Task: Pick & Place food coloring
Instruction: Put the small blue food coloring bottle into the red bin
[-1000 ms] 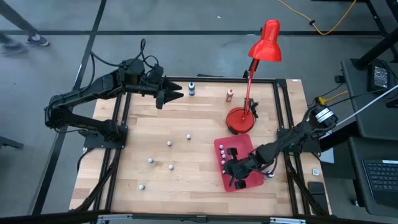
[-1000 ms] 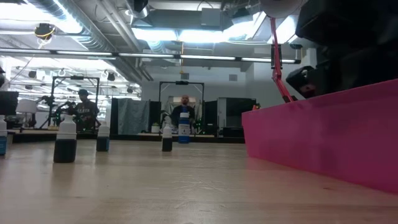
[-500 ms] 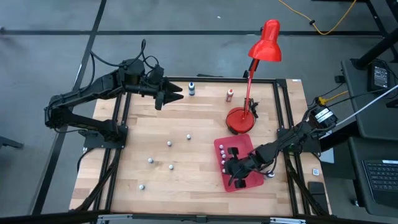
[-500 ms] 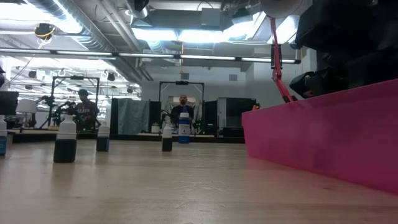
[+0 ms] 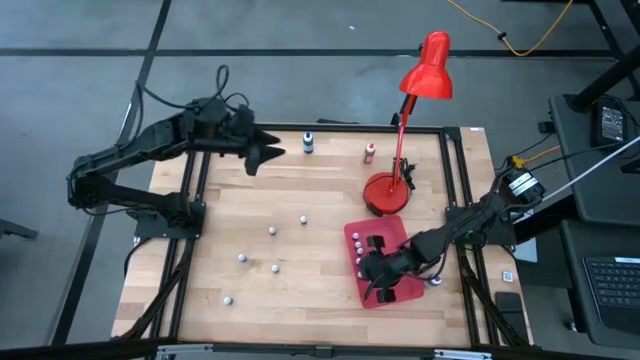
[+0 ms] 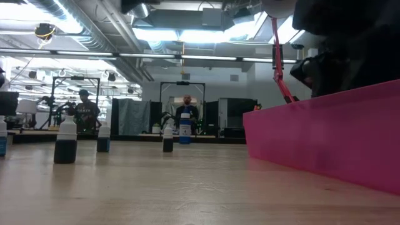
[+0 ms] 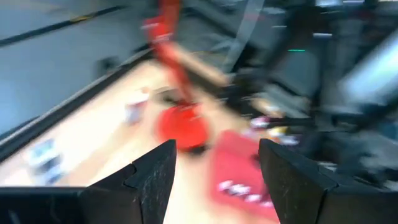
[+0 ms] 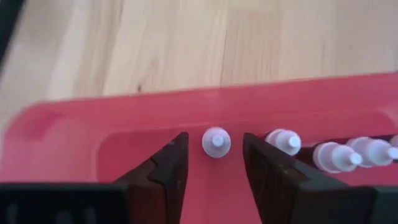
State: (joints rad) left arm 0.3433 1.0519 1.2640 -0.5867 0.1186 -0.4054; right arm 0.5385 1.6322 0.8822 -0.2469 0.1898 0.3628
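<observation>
The red tray [image 5: 388,262] lies at about four o'clock on the wooden table [image 5: 260,210], just below the red lamp base [image 5: 385,192]. It holds a column of pale-capped food coloring bottles [image 5: 357,252] along its nine-o'clock edge. The right gripper [image 5: 378,285] hangs over the tray's six-o'clock end, its fingers [image 8: 168,171] parted, with one white-capped bottle [image 8: 216,142] standing free between them, untouched. More caps [image 8: 283,140] line up beside it inside the tray. Loose small bottles [image 5: 272,231] are scattered over the table toward seven o'clock; a blue bottle [image 5: 308,143] and a red bottle [image 5: 369,151] stand near twelve. The left gripper [image 5: 272,153] hovers near eleven o'clock, spread and empty.
</observation>
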